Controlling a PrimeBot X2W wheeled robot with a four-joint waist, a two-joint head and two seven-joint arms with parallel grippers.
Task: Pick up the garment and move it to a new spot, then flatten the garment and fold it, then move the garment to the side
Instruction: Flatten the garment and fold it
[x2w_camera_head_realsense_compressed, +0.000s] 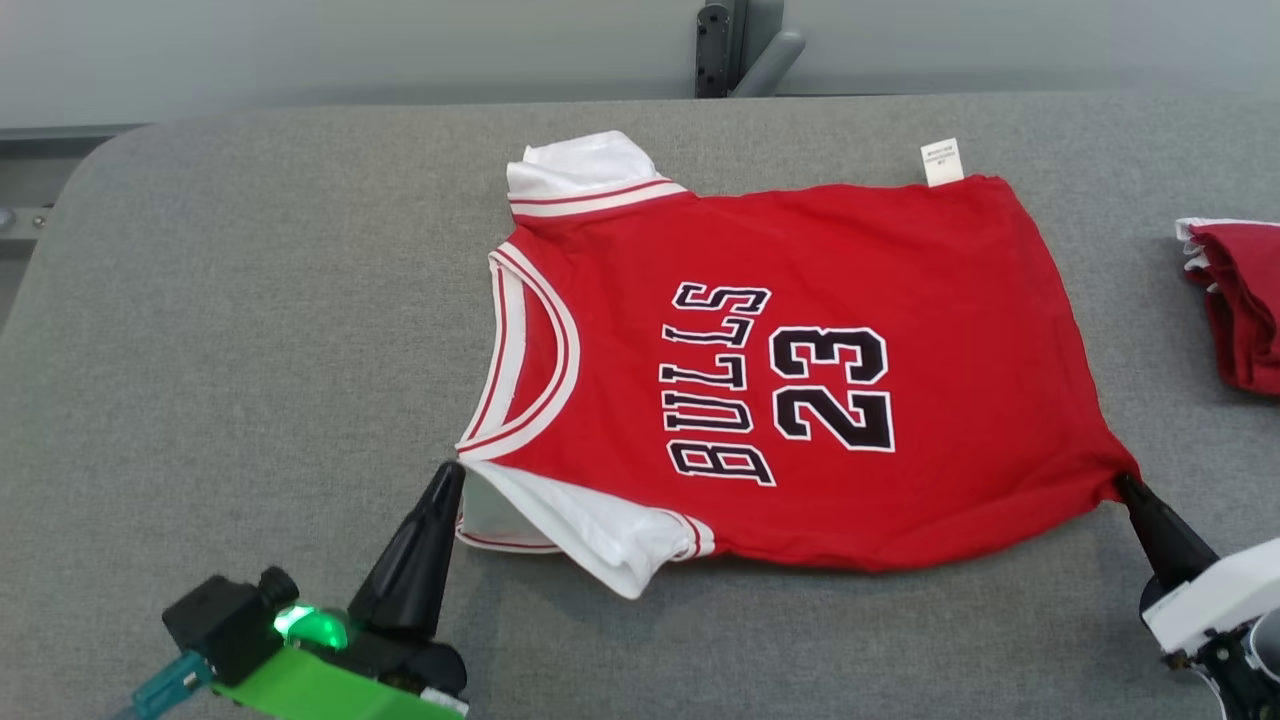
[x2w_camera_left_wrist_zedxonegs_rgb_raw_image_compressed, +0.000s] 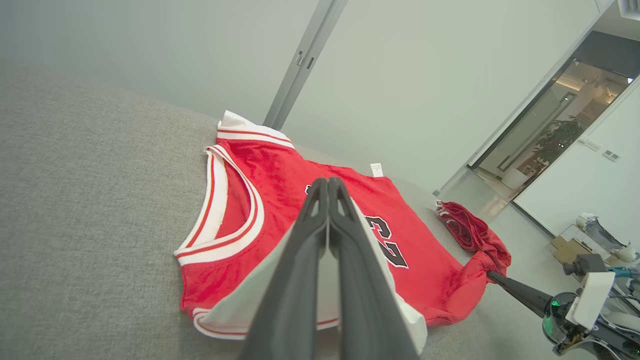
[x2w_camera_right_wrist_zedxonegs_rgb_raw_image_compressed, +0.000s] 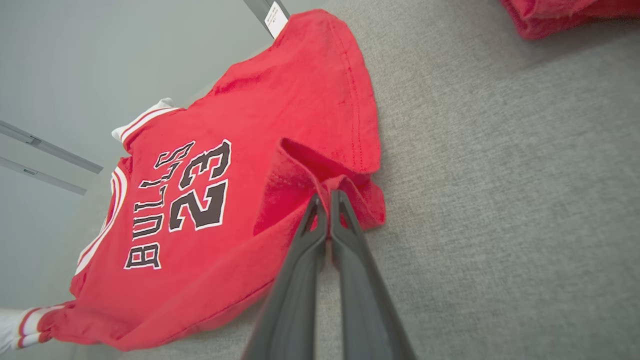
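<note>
Right pincer (x2w_camera_head_realsense_compressed: 1123, 481) clamped, on jersey (x2w_camera_head_realsense_compressed: 800, 300) corner

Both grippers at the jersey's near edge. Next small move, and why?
Probably lift both grippers slightly together and start carrying the near edge toward the far edge. The right gripper is shut on the bunched hem corner of the jersey; the left gripper is shut at the near shoulder, though its pinch isn't clear. The jersey lies flat.

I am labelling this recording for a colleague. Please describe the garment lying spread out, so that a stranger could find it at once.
On the grey fabric-covered table, look at the middle: a red short-sleeved jersey with white sleeves lies spread flat. Unlike the crumpled red cloth at the table's right edge, it carries black "BULLS 23" lettering.
</note>
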